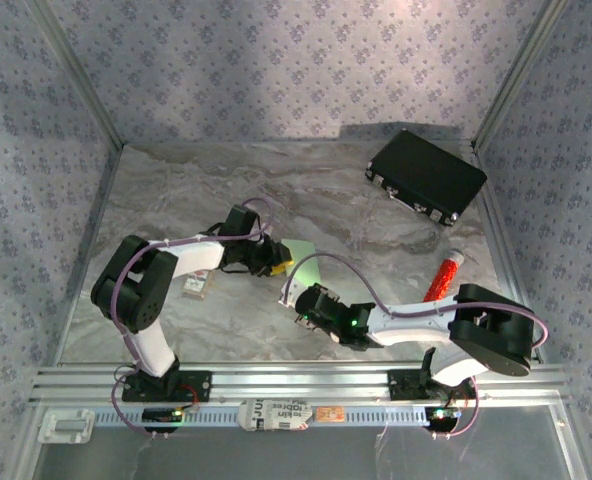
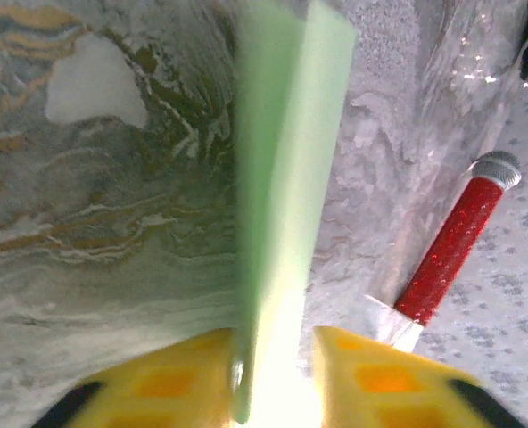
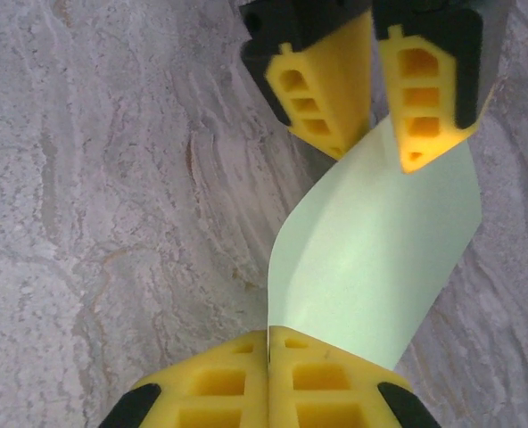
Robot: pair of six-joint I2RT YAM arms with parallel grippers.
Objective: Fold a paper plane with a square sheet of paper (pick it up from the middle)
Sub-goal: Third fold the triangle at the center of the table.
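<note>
Two grippers: the right gripper (image 3: 268, 343) is pinched tight on the near edge of the one square sheet of paper (image 3: 380, 259), which curves up; the left gripper (image 3: 375, 147) stands parted around its far edge (no grip). One black case (image 1: 426, 175), one red glitter tube (image 1: 443, 277); no readable writing.

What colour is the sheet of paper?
The sheet of paper is plain pale green, clearest in the right wrist view.

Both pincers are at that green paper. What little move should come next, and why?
Probably the left pincer should back away from the sheet of paper. Its fingers stand apart with the sheet between them, while the right pincer is shut on the other end, so the right one seems to carry it alone.
</note>
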